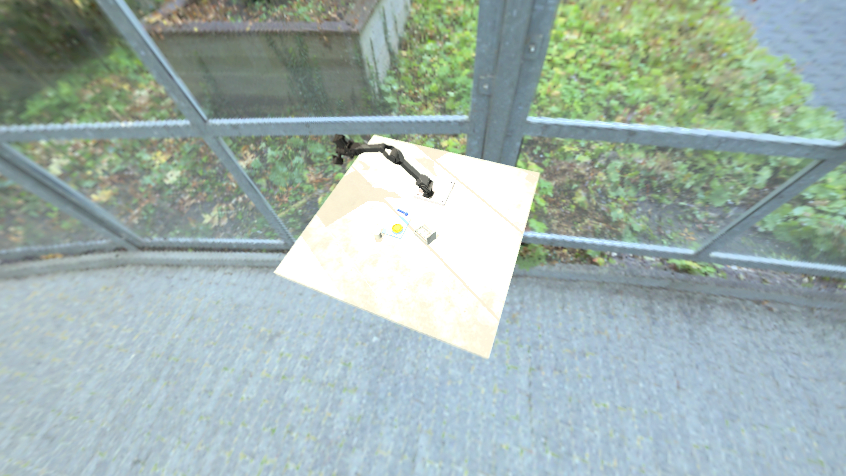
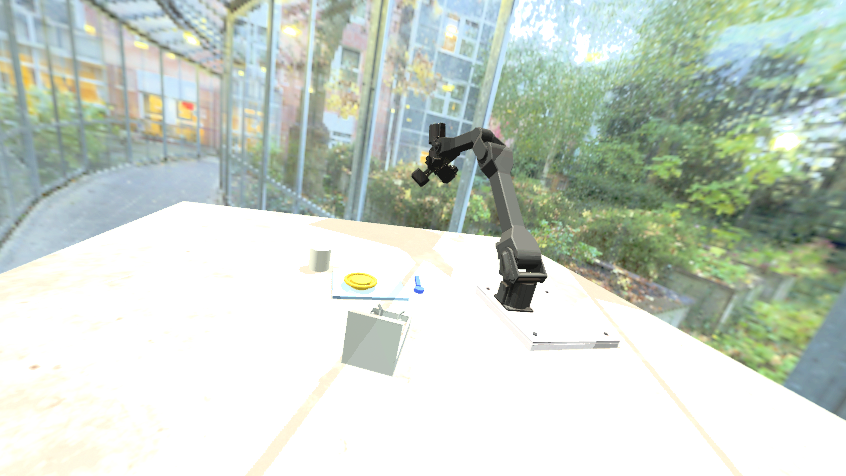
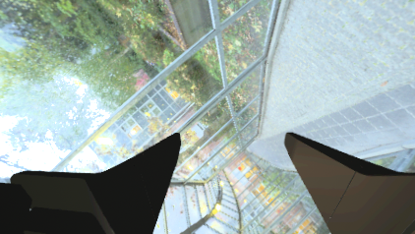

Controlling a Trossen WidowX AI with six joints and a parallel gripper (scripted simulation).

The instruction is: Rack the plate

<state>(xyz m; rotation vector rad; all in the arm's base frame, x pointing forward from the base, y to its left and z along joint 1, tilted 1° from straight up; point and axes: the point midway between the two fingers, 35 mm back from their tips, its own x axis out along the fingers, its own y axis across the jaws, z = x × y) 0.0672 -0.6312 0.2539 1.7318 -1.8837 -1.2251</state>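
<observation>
The yellow plate [image 1: 397, 227] [image 2: 360, 280] lies flat on a thin pale board with a blue edge. The dish rack [image 1: 431, 237] [image 2: 371, 344] is a small grey box-like thing beside that board, nearer the exterior camera, with thin rails just showing over its wall. Its slots are too small to make out. My gripper [image 2: 433, 177] [image 3: 232, 138] is open and empty. It is high in the air, well above and away from the plate and rack. The wrist view shows neither of them, only the two spread fingers and the surroundings.
A pale cup [image 1: 379, 237] [image 2: 320, 259] stands beside the board [image 2: 369, 297], on the side away from the rack. A small blue utensil [image 2: 418, 288] lies between the board and the arm's white base plate [image 2: 562, 337]. All stand on a pale table [image 1: 384, 296].
</observation>
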